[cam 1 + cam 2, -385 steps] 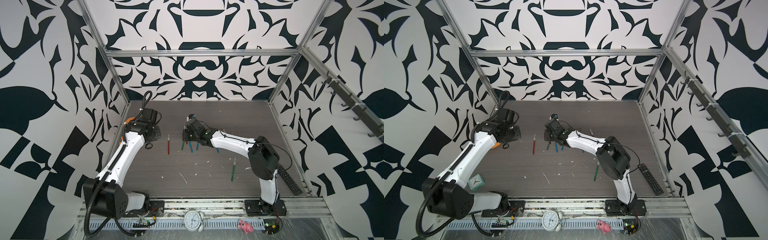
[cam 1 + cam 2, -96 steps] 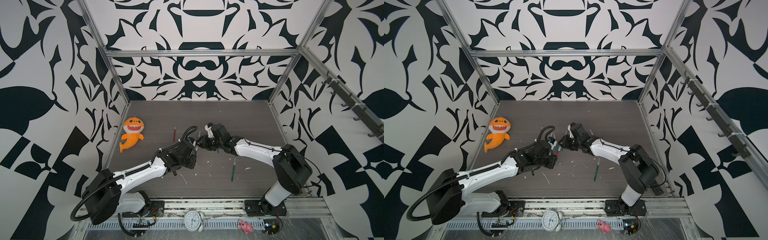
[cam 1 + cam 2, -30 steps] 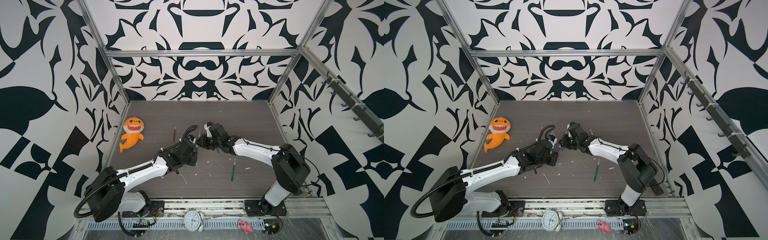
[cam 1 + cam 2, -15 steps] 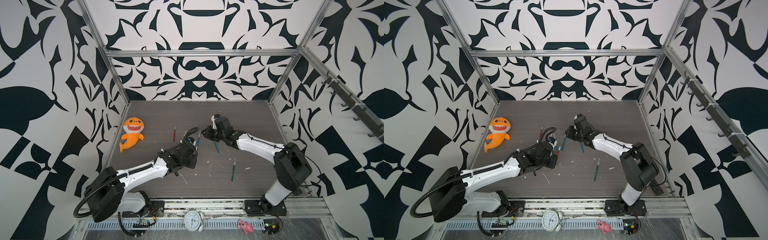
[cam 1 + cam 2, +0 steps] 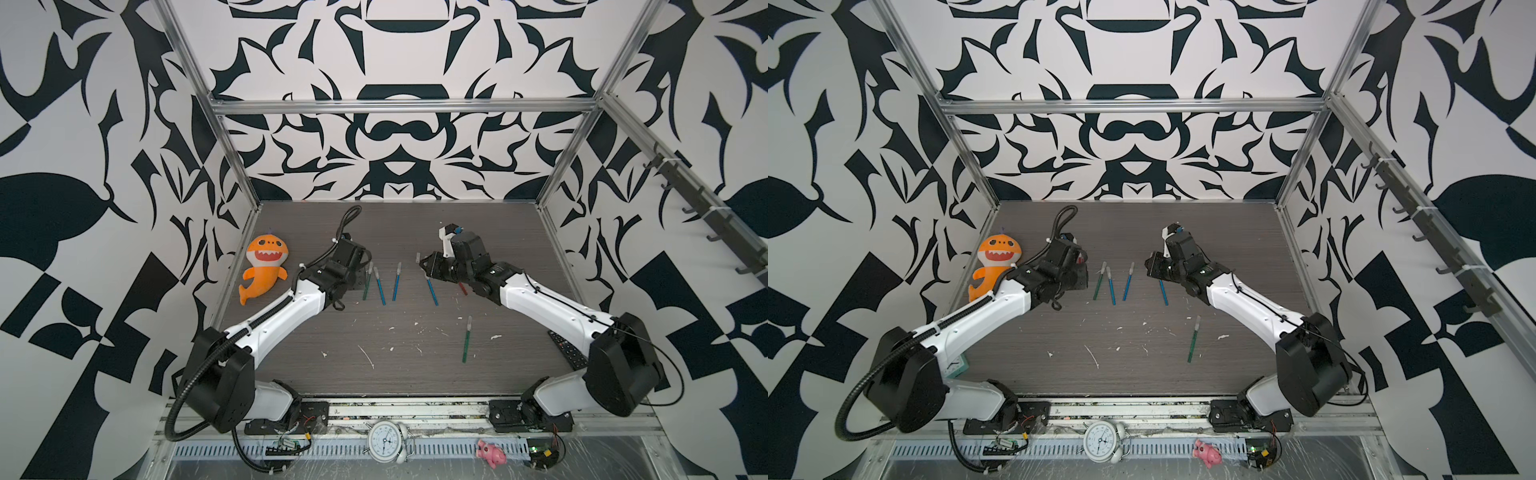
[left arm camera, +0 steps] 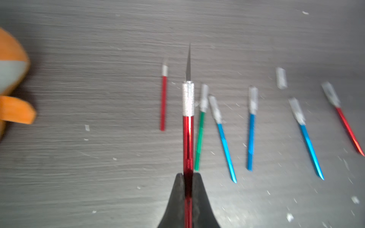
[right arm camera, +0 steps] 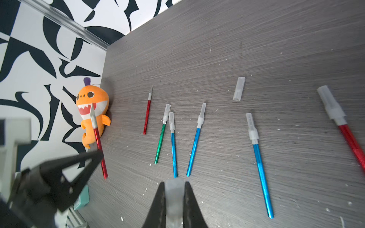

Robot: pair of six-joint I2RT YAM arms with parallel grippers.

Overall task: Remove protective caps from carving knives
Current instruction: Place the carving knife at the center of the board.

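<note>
Left end effector (image 6: 188,175) was clamped tight on a red-handled carving knife (image 6: 187,138), its blade bare and lifted off the surface (image 6: 79,59). Across from it, the right end effector (image 7: 174,184) was pinched on a translucent protective cap (image 7: 174,197), well apart from that knife. Down on the surface lay an uncapped red knife (image 7: 147,116) and a loose cap (image 7: 239,88) on its own. Beside them, caps on, were a green knife (image 7: 161,142), three blue knives (image 7: 194,146) and a capped red knife (image 7: 347,136). A second green knife (image 5: 466,343), capped, lay well apart, nearer the arm bases. The orange shark plush (image 5: 266,266) sat by the left wall.
</note>
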